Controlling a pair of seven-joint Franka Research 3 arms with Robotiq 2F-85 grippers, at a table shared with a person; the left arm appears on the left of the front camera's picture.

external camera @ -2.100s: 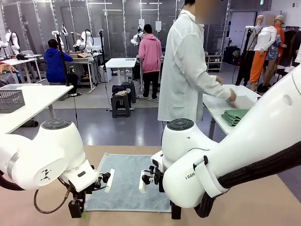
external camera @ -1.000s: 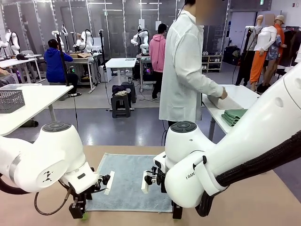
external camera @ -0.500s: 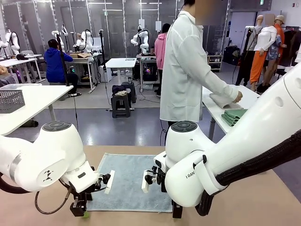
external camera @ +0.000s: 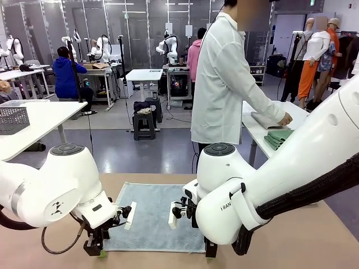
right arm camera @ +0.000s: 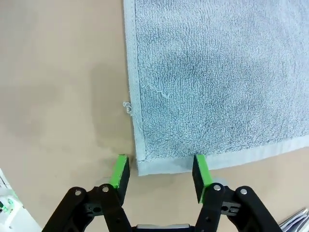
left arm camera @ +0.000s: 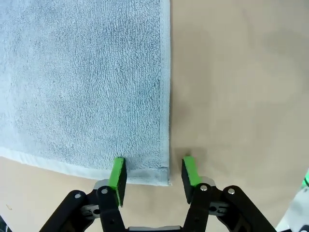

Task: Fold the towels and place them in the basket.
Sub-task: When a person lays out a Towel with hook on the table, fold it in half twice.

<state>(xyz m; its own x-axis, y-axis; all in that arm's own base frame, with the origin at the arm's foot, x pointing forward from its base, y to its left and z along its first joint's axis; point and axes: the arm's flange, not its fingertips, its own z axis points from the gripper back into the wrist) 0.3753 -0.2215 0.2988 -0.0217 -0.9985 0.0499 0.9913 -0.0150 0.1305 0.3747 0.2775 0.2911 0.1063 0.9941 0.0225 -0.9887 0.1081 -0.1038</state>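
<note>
**Front view.** One towel (external camera: 152, 217) is lying flat and unfolded on the tan table (external camera: 314, 246), between the two arms. The left arm (external camera: 59, 188) and the right arm (external camera: 275, 185) are both bending low over the towel's near edge, one at each near corner. The basket (external camera: 12, 119) is sitting on a white side table (external camera: 50, 115) at the far left, well apart from the towel. A person in a white coat (external camera: 224, 78) is standing beyond the table, and the person's hand (external camera: 286, 119) is resting on a pale cloth (external camera: 265, 119) on another table (external camera: 255, 131) at the right, just beside a stack of green cloths (external camera: 279, 138).

**Left wrist view.** The left pincer (left arm camera: 152, 174) is standing wide open and holding nothing. Its fingers (left arm camera: 117, 175) are straddling a corner of the towel: one pad is over the hem, the other over bare table.

**Right wrist view.** The right pincer (right arm camera: 161, 178) is likewise standing wide open and holding nothing. It is straddling the other near corner, which is lying between the pads. A loose thread (right arm camera: 128, 107) is lying just beside the towel's side hem.
</note>
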